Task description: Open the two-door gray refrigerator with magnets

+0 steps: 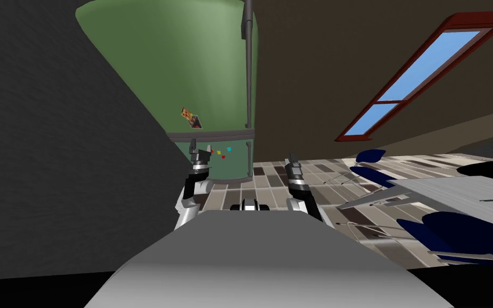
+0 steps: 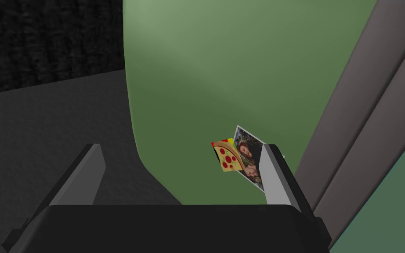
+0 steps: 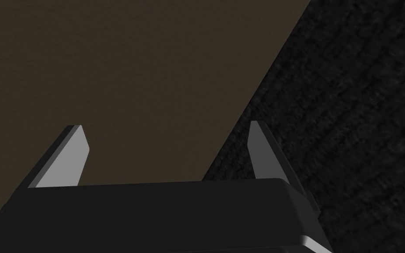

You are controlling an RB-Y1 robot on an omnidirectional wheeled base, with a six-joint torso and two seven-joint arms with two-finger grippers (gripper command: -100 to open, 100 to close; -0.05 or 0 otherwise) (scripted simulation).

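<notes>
- Ahead, the green refrigerator (image 1: 208, 64) stood close; its grey handle (image 2: 364, 110) ran well to the right of my left gripper (image 2: 182, 148), fingers spread, empty;
- my right gripper (image 3: 166, 129), likewise spread, hung farther from the handle;
- I judged it best to straddle that handle squarely before closing.

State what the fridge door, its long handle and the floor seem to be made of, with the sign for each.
Fridge door: smooth green with a soft sheen, perhaps painted metal; the pizza magnet on it hints so. Handle: plain matt grey bar, metal or plastic, cannot tell. Floor: rectangular brown, grey and white patches, likely tiles.
</notes>
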